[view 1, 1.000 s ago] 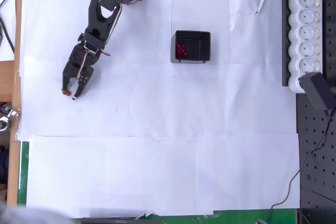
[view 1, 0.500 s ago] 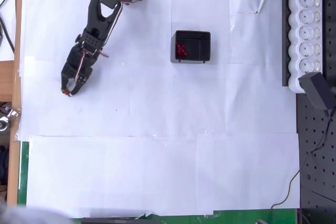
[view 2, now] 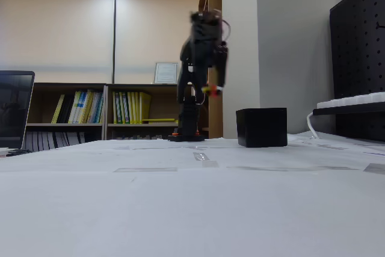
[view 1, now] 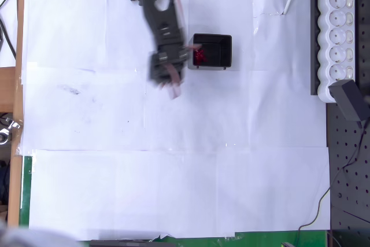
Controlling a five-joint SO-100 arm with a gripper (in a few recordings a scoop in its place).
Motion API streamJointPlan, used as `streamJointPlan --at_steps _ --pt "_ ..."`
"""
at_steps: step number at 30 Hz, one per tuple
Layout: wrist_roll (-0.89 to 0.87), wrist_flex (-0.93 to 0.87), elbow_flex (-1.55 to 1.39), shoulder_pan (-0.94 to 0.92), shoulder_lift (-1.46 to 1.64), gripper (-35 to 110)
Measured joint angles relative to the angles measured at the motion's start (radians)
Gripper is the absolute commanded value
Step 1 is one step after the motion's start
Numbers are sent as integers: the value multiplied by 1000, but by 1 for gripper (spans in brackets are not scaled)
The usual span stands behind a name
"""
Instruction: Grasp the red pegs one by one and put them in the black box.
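Arm blurred by motion in both views. Overhead view: the gripper point(view 1: 170, 85) sits just left of the black box point(view 1: 220, 57), its tip pointing toward the near edge of the counter point(view 1: 173, 189), which is papered in white sheets. Fixed view: the gripper point(view 2: 212, 88) is raised well above the counter, left of the black box point(view 2: 261, 127), with a small reddish-orange spot at the fingers; too smeared to say whether that is a peg. How far the fingers stand apart, and whether they grip anything, cannot be told from either view. Red pegs point(view 1: 199, 56) lie clustered inside the box at its left end, overhead view; count not readable. A white power strip point(view 1: 339, 30) lies along the right edge, well apart from the box. Bookshelves point(view 2: 96, 112) stand against the far wall in the fixed view.
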State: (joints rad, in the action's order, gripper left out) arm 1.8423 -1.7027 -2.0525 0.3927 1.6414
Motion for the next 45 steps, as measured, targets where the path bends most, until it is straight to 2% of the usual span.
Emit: streamJointPlan --at_steps 4,12,20,25,35,40,43,45 --pt "69 5 0 146 0 0" --pt "150 -18 18 304 3 0" --pt "176 37 106 314 66 1" --pt "176 37 106 313 74 13" --pt "167 -71 60 314 52 14" --pt "112 -61 52 229 -164 14" --pt "2 97 331 74 -405 14" --pt "-109 278 611 -55 -578 10"
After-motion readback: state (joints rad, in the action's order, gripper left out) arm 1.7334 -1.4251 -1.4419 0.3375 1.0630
